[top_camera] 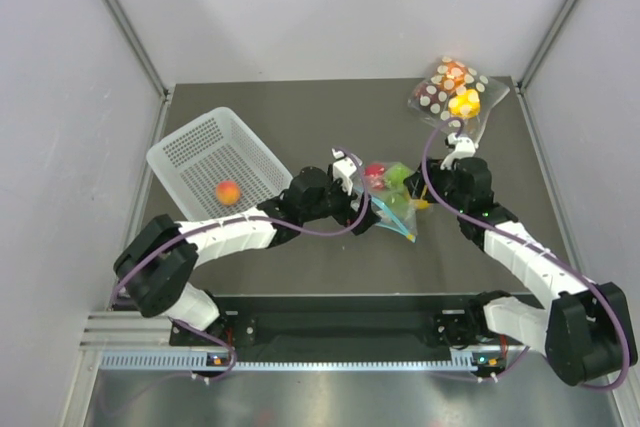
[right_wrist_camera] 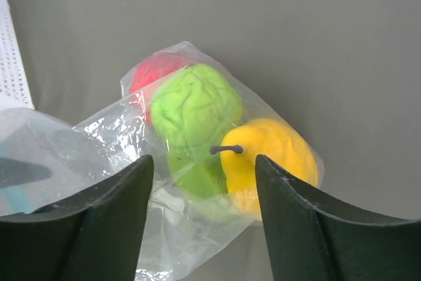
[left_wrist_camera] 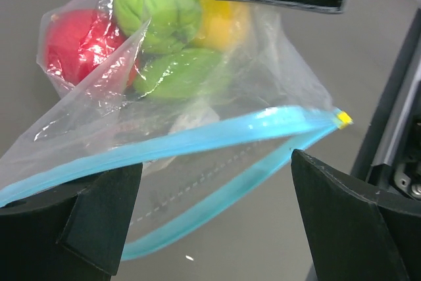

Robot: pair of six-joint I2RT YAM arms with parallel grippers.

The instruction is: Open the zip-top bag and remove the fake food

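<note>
The zip-top bag (top_camera: 392, 199) lies at the table's middle, its teal-blue zip strip (left_wrist_camera: 197, 137) parted so the mouth gapes. Inside are a red fruit (left_wrist_camera: 79, 41), green fruit (left_wrist_camera: 158, 4) and a yellow fruit (left_wrist_camera: 220, 21). My left gripper (left_wrist_camera: 214, 182) is open at the mouth, one finger on each side, gripping nothing. My right gripper (right_wrist_camera: 204, 169) is open over the bag's closed end, straddling the green fruit (right_wrist_camera: 194, 106) and yellow fruit (right_wrist_camera: 270, 153). A peach-orange fruit (top_camera: 228, 192) lies in the white basket (top_camera: 190, 147).
A clear polka-dot bag (top_camera: 455, 92) with yellow and orange pieces lies at the back right, behind the right arm. The basket stands at the left, close to the left arm. Grey walls close in the table's sides and back.
</note>
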